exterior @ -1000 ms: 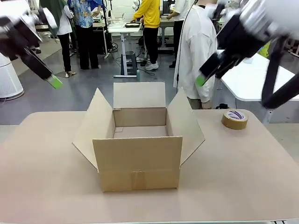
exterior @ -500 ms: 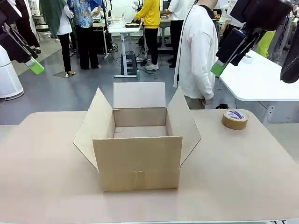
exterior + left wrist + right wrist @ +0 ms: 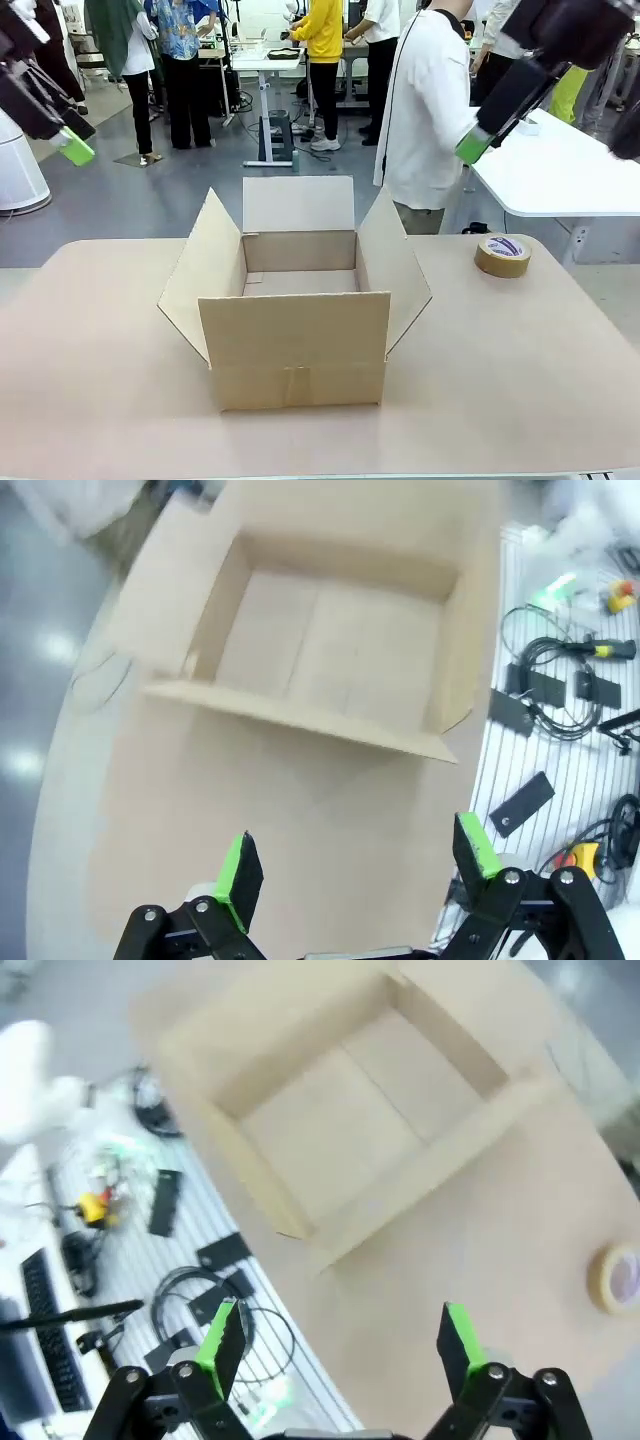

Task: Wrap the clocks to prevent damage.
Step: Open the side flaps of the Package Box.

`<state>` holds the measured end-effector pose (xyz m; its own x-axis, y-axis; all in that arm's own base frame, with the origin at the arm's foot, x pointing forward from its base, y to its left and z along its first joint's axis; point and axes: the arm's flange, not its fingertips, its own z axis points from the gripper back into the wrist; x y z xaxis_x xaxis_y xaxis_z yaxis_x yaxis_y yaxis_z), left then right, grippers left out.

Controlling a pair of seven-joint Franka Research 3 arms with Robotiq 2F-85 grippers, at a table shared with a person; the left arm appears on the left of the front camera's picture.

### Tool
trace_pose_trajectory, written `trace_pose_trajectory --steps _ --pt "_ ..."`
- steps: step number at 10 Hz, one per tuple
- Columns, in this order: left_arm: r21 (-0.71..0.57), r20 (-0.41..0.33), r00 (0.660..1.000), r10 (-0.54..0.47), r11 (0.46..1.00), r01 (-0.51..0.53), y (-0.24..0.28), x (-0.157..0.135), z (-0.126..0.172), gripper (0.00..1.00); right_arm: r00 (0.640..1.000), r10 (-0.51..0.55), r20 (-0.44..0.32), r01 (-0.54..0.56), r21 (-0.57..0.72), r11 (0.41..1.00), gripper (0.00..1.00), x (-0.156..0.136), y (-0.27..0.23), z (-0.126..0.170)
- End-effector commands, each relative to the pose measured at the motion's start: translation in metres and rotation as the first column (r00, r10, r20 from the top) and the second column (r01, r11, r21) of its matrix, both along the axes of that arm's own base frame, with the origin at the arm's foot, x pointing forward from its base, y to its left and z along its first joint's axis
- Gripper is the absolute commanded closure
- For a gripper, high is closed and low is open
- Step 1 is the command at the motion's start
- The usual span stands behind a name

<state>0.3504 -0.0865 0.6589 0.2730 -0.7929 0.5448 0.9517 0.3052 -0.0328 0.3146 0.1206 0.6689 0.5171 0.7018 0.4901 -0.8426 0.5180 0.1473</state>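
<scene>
we can read no words, numbers or brand marks anywhere. the tape roll (image 3: 502,255) on the table (image 3: 520,380) carries a white label with purple print on its top face, but the letters are too small for us to make out. in the right wrist view the same roll is blurred and its label is unreadable.

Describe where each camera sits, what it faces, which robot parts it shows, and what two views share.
Front view: at the robot's side of the tan table, facing across the open brown cardboard box toward a person in white; left gripper and right gripper raised.
Left wrist view: high above, looking down past its open green-padded fingers into the box.
Right wrist view: likewise, over the box and the brown tape roll.
Shared: both wrist views show the box's inside.
</scene>
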Motion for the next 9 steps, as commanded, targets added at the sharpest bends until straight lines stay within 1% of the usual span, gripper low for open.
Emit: trace_pose_trajectory --steps 1,2,3,4,5,6,7,8,9 --pt "-0.258 -0.038 0.942 -0.332 0.914 0.312 0.054 0.023 0.002 0.0 0.947 0.31 -0.083 -0.264 0.346 0.9 0.0 0.03 -0.073 0.001" --pt "-0.34 0.011 0.91 -0.416 0.854 0.394 0.076 0.031 0.005 0.0 0.939 0.342 -0.044 -0.291 0.429 0.855 0.0 0.038 -0.099 -0.002" --pt "-0.429 0.071 0.883 -0.464 0.785 0.448 0.101 0.034 -0.001 0.0 0.936 0.352 -0.024 -0.296 0.487 0.822 0.0 0.043 -0.125 -0.011" --pt "-0.476 0.144 0.889 -0.436 0.756 0.448 0.123 0.029 -0.014 0.0 0.939 0.344 0.0 -0.295 0.513 0.806 0.0 0.046 -0.148 -0.025" --pt "-0.506 0.182 0.899 -0.397 0.746 0.432 0.143 0.029 -0.025 0.0 0.947 0.32 0.018 -0.275 0.56 0.782 0.0 0.047 -0.168 -0.038" --pt "-0.496 0.203 0.905 -0.375 0.757 0.425 0.159 0.03 -0.034 0.0 0.959 0.283 0.01 -0.239 0.567 0.788 0.0 0.049 -0.18 -0.049" --pt "-0.495 0.204 0.93 -0.304 0.788 0.366 0.172 0.029 -0.043 0.0 0.977 0.214 0.018 -0.189 0.547 0.815 0.0 0.052 -0.19 -0.059" --pt "-0.486 0.224 0.939 -0.26 0.806 0.338 0.181 0.023 -0.05 0.0 0.982 0.184 0.042 -0.178 0.524 0.833 0.0 0.05 -0.193 -0.065" --pt "-0.489 0.244 0.94 -0.238 0.807 0.331 0.189 0.019 -0.057 0.0 0.986 0.148 0.071 -0.164 0.502 0.849 0.0 0.046 -0.195 -0.066"
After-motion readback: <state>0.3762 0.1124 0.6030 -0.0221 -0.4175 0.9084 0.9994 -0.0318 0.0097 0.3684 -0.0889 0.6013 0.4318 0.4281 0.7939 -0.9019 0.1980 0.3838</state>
